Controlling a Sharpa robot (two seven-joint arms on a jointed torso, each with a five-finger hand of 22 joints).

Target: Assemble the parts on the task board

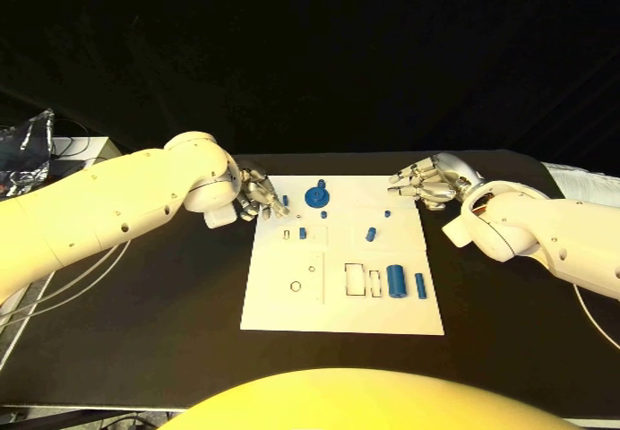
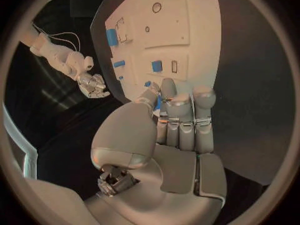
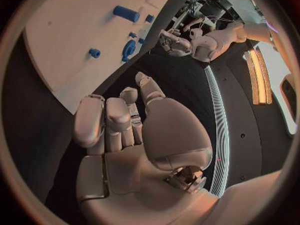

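- Head view: the white task board (image 1: 341, 296) lies in the middle of the black table (image 1: 155, 296).
- On the board's far part a round blue gear-like part (image 1: 316, 195) sits near the far edge; small blue pegs (image 1: 303, 233) stand nearer the left side, and a short blue piece (image 1: 371, 235) lies tilted toward the right.
- In the board's near-right part a thick blue cylinder (image 1: 395, 280) lies beside a thinner blue pin (image 1: 420, 285), just apart, next to outlined rectangular recesses.
- The left hand (image 1: 254, 199) hovers at the board's far-left corner, fingers bunched toward the board edge; a small blue bit shows right at its fingertips.
- The right hand (image 1: 429, 182) hangs just beyond the board's far-right corner, fingers curled inward, nothing in them.
- Left wrist view: the left hand (image 2: 178, 120) has its fingers bent in toward the palm, with the thumb (image 2: 125, 135) drawn across in front; a sliver of a small blue part (image 2: 159, 102) shows between thumb and fingers, but it lies on the board beyond, not held. The fingertips lie over the board's edge (image 2: 187, 15).
- Right wrist view: the right hand (image 3: 125, 130) holds nothing; its fingers are bent in loosely toward the palm, over the dark table beside the board's corner (image 3: 69, 40). The gear-like part (image 3: 129, 50) and the cylinder (image 3: 126, 13) lie on the board beyond.
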